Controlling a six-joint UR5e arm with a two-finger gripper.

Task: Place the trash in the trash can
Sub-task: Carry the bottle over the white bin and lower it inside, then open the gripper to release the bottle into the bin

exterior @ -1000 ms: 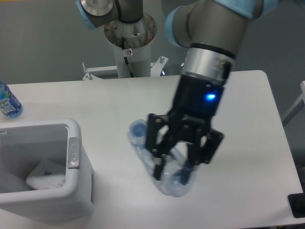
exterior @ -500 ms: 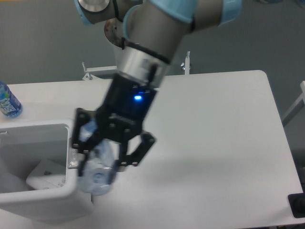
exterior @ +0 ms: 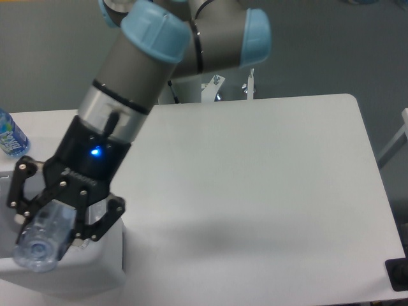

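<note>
My gripper [exterior: 50, 220] hangs over the white trash can [exterior: 95, 271] at the lower left, shut on a crushed clear plastic bottle [exterior: 43, 239]. The bottle tilts down and left, its round end toward the camera, above the bin's opening. The gripper and arm cover most of the trash can; only its near wall, right corner and part of its inside show. The inside of the bin is partly hidden, and a sliver of crumpled white wrapper shows.
A small blue-labelled bottle [exterior: 9, 135] stands at the table's far left edge. The white table [exterior: 268, 191] stretches to the right of the bin. A dark object [exterior: 398, 275] sits past the table's bottom right corner.
The gripper has carried the bottle left from the table's middle, past the bin's right rim, to a spot over the bin's opening. Its grip on the bottle has held.
</note>
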